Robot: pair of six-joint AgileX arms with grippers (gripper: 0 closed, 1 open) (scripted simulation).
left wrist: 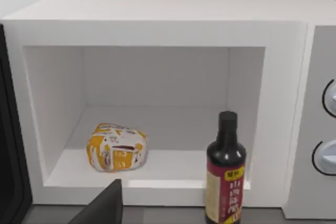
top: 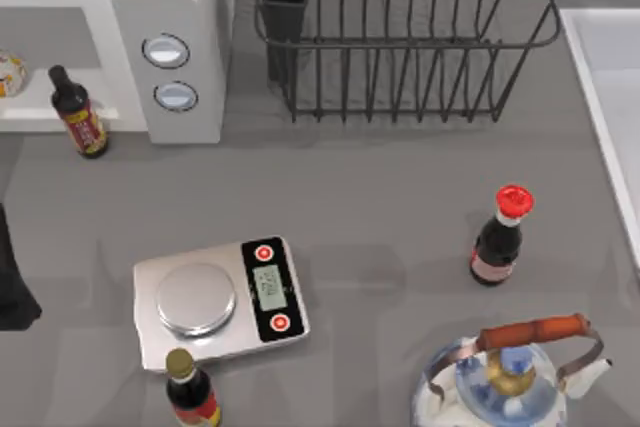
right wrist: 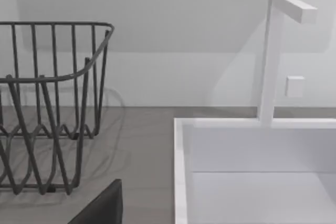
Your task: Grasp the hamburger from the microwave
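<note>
The microwave [top: 165,7] stands at the table's back left with its cavity open toward my left arm. Inside, on the cavity floor, lies the hamburger [left wrist: 116,147], cream-white with yellow and orange streaks; it also peeks in at the left edge as the hamburger [top: 8,74] in the top view. A dark red-labelled sauce bottle [left wrist: 226,178] stands just outside the cavity's opening, to one side of the hamburger. A dark part of my left gripper [left wrist: 102,208] shows well short of the opening, touching nothing. My left arm [top: 15,282] sits at the table's left edge.
The microwave's dark door [left wrist: 8,156] is swung open. A silver kitchen scale [top: 220,297], another sauce bottle [top: 190,397], a red-capped bottle [top: 500,237] and a kettle [top: 515,372] stand in front. A wire rack [top: 400,37] stands behind and a white sink [right wrist: 252,182] at right, near my right gripper [right wrist: 102,208].
</note>
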